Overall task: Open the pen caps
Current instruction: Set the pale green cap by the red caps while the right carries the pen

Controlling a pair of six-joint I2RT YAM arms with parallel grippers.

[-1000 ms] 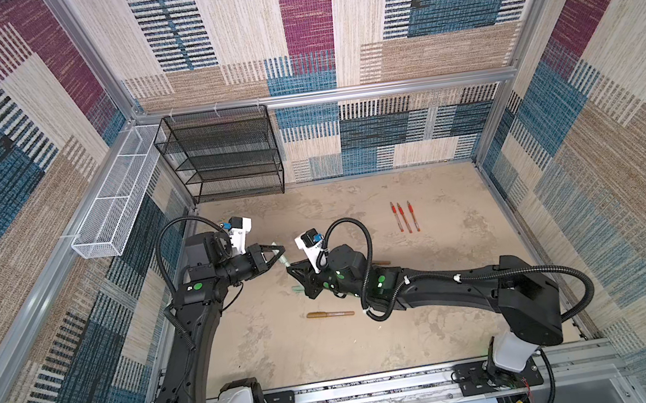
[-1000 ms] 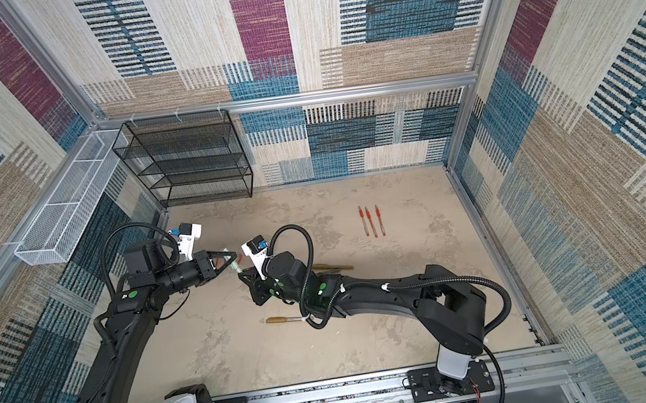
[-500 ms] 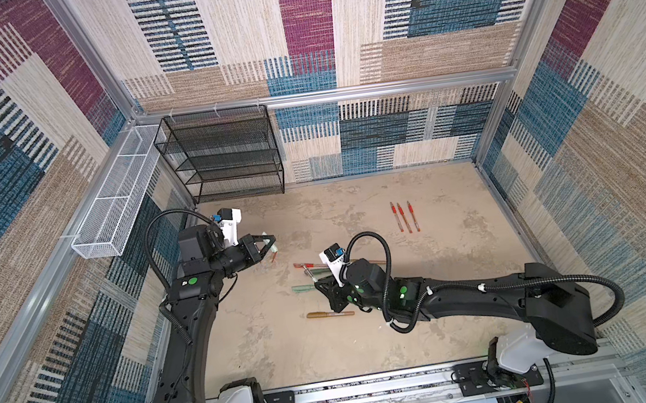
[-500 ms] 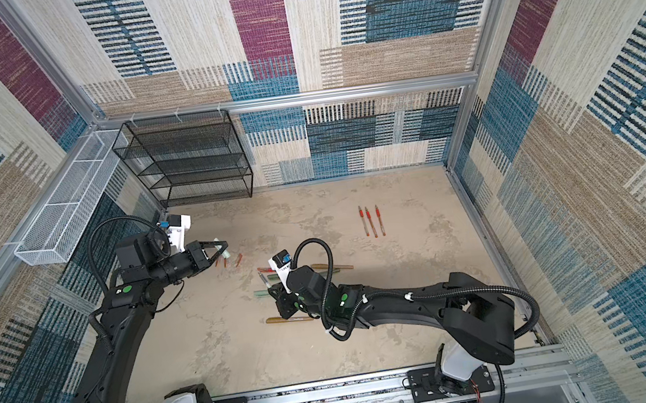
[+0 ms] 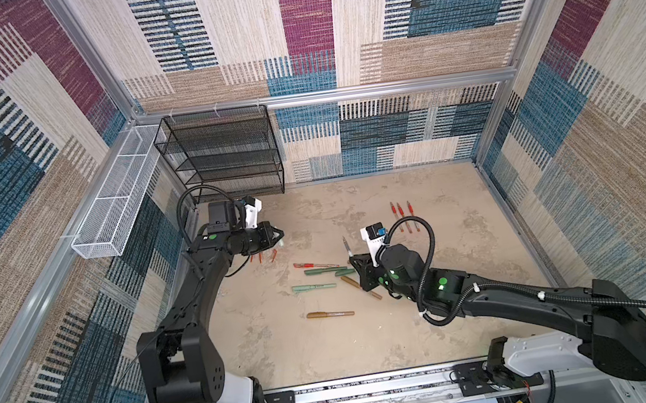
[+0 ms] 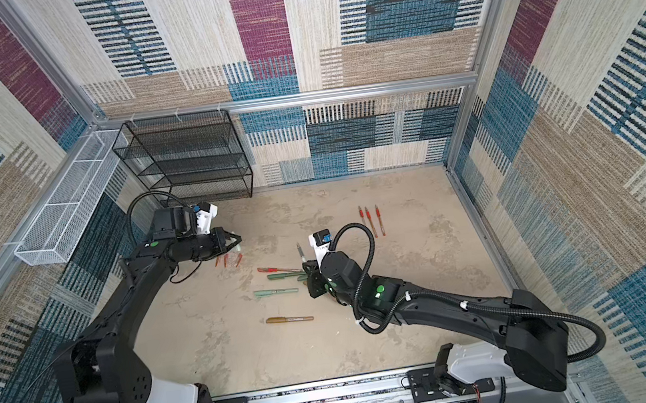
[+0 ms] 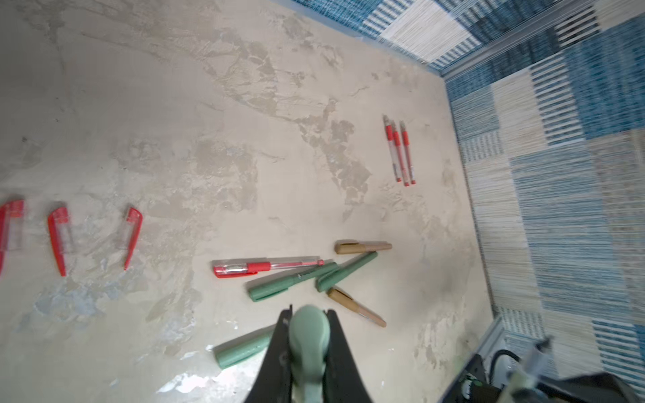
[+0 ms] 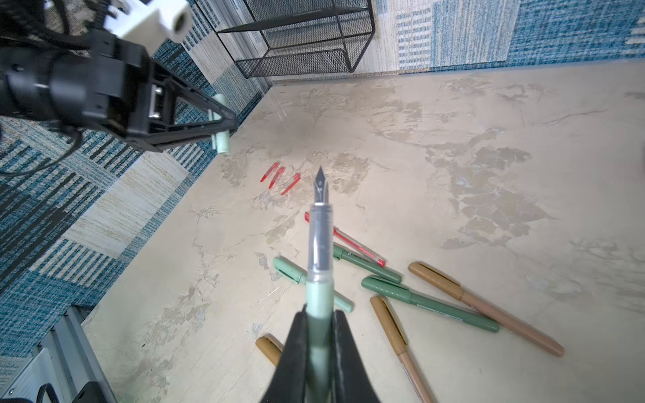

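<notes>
As the left gripper (image 7: 309, 311) pinches the mint cap (image 7: 309, 336) and the right gripper (image 8: 319, 311) its bared fountain-pen barrel (image 8: 319, 240), set-down below likely comes next

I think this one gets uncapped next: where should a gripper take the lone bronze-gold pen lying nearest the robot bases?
Probably the paler barrel of the bronze-gold plastic pen, from straight above, with the jaws across its length. It lies flat, apart from the other pens, with both long sides free. That leaves its darker cap exposed for pulling.
</notes>
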